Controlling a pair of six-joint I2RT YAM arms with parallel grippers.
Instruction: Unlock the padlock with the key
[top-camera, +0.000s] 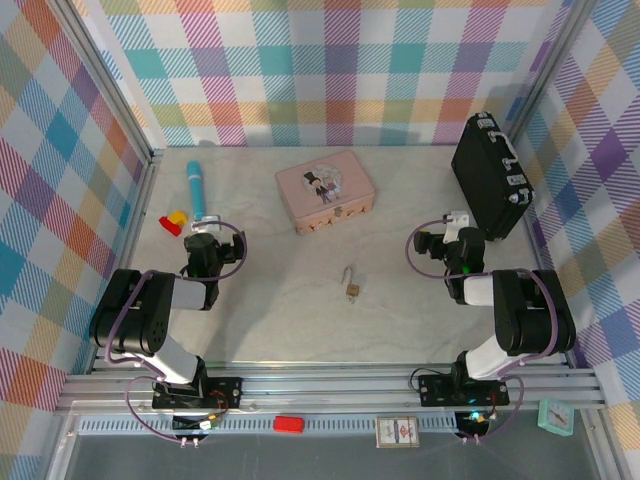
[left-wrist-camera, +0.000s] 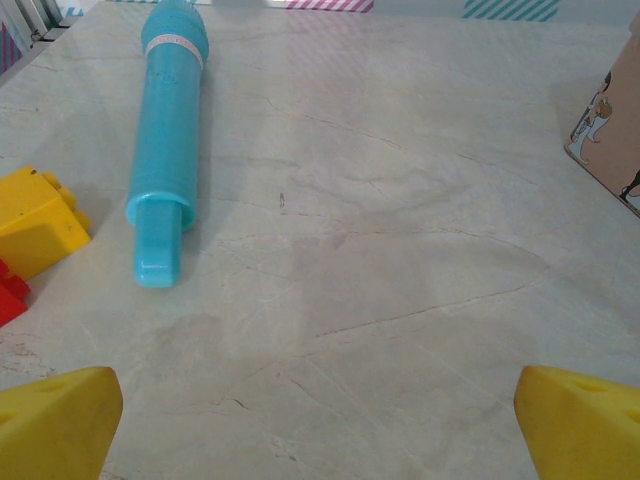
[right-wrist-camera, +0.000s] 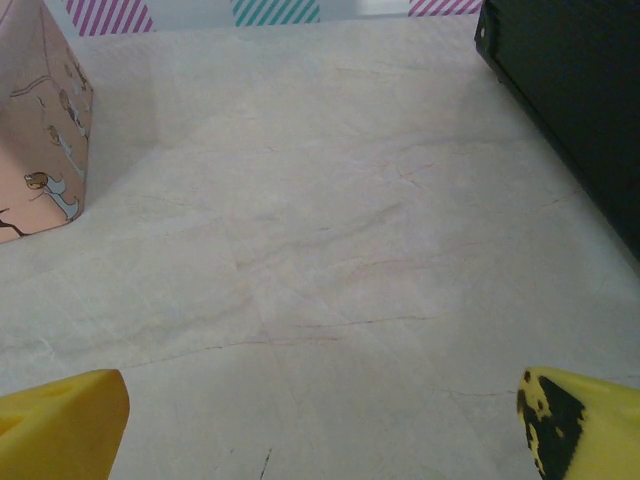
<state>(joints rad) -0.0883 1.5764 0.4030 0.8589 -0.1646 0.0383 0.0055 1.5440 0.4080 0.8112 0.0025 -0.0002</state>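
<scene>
Far left, one yellow block (top-camera: 179, 216) and one red block (top-camera: 170, 226) sat touching, with one blue tube (top-camera: 194, 190) lying just beside them. The left gripper (top-camera: 205, 228) hung near the tube with its jaws spread wide and nothing between them; in its wrist view the yellow fingertips (left-wrist-camera: 55, 420) framed bare table (left-wrist-camera: 400, 250). Mid-back stood one pink tin (top-camera: 325, 190), lid shut. In front of it, between the two arms and well apart from both, lay the one padlock (top-camera: 352, 290), flat on the table with its shackle pointing away from the arms. The key was too small to pick out, possibly right at the padlock, can't tell. The right gripper (top-camera: 455, 228) was also spread wide and empty, facing bare table near one black case (top-camera: 490, 175) at far right. Counts: two grippers, one of everything else. Risks, as judgement: the padlock is tiny and flat on smooth stone, so a finger landing off-centre could shove it away instead of pinching it. The thin key may slip out or twist in the wide fingers and miss the keyhole. With the lock unsteadied by one gripper, turning the key would just spin the whole lock. The tin's own latch could be mistaken for the target.
</scene>
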